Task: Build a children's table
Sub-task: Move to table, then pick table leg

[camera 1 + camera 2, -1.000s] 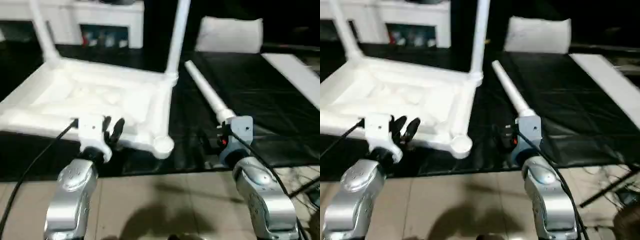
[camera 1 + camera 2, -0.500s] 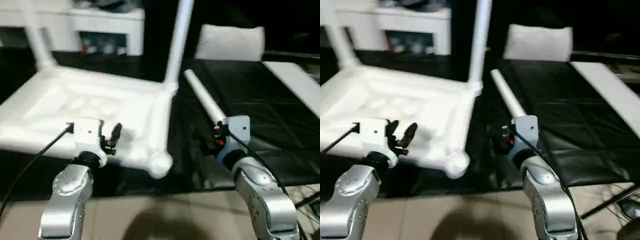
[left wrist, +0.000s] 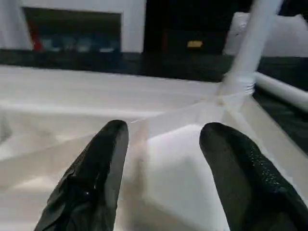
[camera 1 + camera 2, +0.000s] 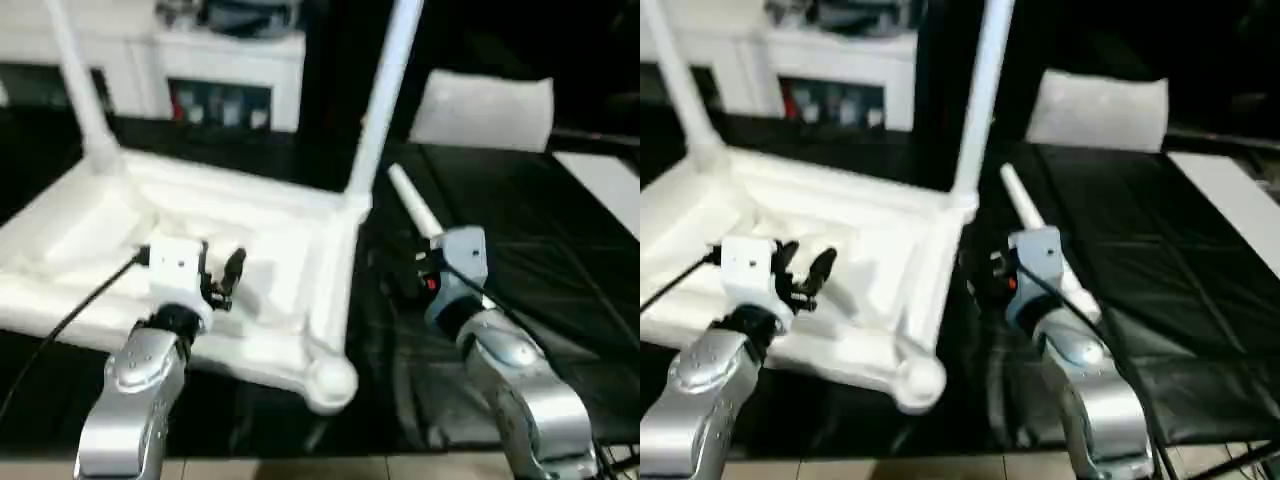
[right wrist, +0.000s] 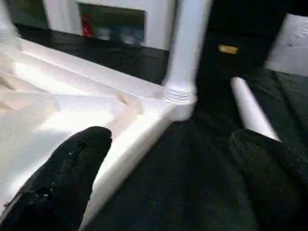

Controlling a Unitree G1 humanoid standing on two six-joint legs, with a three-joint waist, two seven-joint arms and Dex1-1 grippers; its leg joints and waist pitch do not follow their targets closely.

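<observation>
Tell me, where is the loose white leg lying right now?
In the left eye view the loose leg lies on the black table cover, right of the upturned tabletop, beside its far right corner, with the right gripper above its near end.

A black sheet (image 4: pixel 520 250) covers the worktop, creased and faintly shiny. At about one o'clock, at the far edge, a white pillow-like pad (image 4: pixel 485 110) stands against the dark. A flat white sheet (image 4: pixel 605 185) lies at around two o'clock, running off the side. Across the back, from ten to twelve o'clock, stands a white cabinet (image 4: pixel 235 65) with a dark opening; small red and blue items (image 4: pixel 215 103) sit inside, too blurred to name. Pale floor (image 4: pixel 940 468) shows at six o'clock.
</observation>
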